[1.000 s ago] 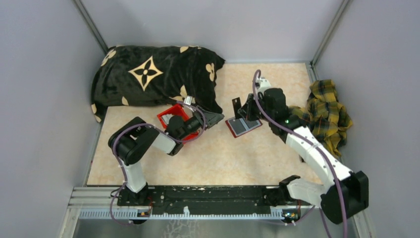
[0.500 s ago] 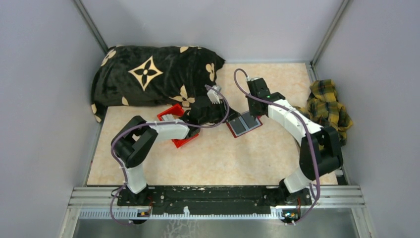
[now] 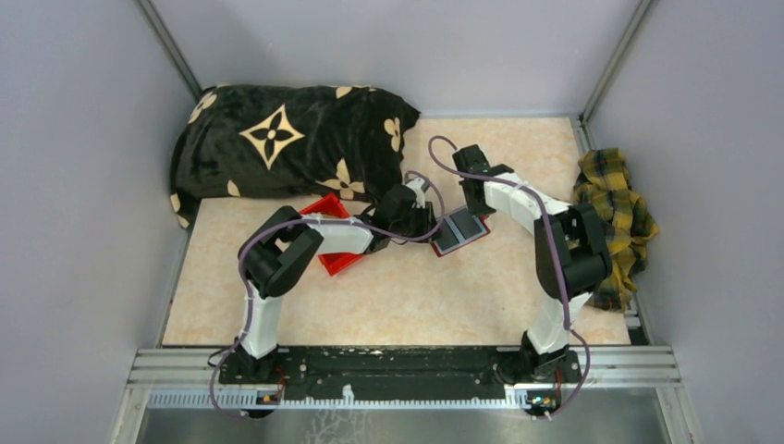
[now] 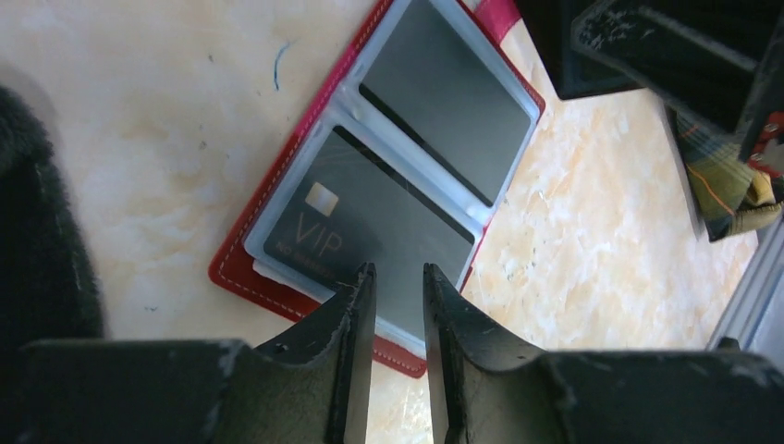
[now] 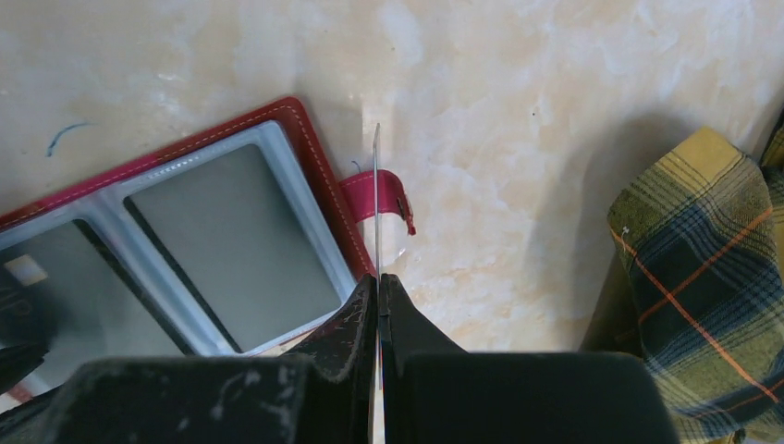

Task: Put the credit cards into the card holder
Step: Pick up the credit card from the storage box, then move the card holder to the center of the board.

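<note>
The card holder (image 3: 459, 232) lies open and flat on the table, dark red with pale blue-grey pockets (image 4: 388, 176). A dark credit card marked VIP (image 4: 361, 242) sits in the pocket nearest my left gripper (image 4: 399, 274). That gripper hovers over the pocket's edge, a narrow gap between its fingers and nothing in it. My right gripper (image 5: 379, 277) is shut on a thin credit card seen edge-on (image 5: 376, 190). The card stands upright just beside the holder's right edge (image 5: 324, 199), by the snap tab (image 5: 384, 199). From above, both grippers meet at the holder, left (image 3: 425, 220) and right (image 3: 478, 205).
A bright red bin (image 3: 337, 262) lies under my left forearm. A black pillow with tan flowers (image 3: 287, 139) fills the back left. A yellow plaid cloth (image 3: 615, 213) is bunched at the right wall, close to my right arm (image 5: 703, 277).
My left arm has moved down to the card holder, its jaws narrowing. My right arm has folded in, bringing the card to the holder's right edge.
</note>
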Robot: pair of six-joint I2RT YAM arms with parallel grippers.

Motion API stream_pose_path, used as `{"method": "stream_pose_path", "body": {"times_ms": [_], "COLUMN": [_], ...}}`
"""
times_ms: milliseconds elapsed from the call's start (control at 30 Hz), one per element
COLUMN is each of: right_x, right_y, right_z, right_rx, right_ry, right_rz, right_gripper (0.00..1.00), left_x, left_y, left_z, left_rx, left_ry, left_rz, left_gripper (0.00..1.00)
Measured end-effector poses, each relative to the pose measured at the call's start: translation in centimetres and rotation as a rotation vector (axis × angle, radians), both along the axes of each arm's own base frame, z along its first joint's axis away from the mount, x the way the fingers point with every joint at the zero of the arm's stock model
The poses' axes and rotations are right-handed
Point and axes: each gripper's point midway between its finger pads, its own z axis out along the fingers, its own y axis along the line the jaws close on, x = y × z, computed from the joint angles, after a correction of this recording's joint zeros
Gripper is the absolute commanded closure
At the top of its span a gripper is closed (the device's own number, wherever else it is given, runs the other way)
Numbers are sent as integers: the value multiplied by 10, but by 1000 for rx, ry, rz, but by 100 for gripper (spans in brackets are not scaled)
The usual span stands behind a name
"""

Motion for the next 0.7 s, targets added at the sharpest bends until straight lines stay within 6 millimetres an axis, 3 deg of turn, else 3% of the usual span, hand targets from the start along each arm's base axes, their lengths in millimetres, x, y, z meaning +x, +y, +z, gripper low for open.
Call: {"method": "stream_pose_path", "body": {"times_ms": [233, 367, 700], "right_x": [6, -2, -4], "right_y": [-7, -4, 6], "right_z": [-8, -22, -25], "right_rx": [-8, 14, 75], "right_ry": [-7, 18, 6], "right_rz": [-10, 5, 35], "right_gripper": [100, 100, 100], "left_x": [-1, -1, -1], "left_y": [-8, -8, 1], "left_z": [0, -2, -2], "left_rx": [13, 21, 28], "left_ry": [-5, -5, 6], "left_rz": [-5, 5, 64], "left_gripper": [68, 68, 64]}}
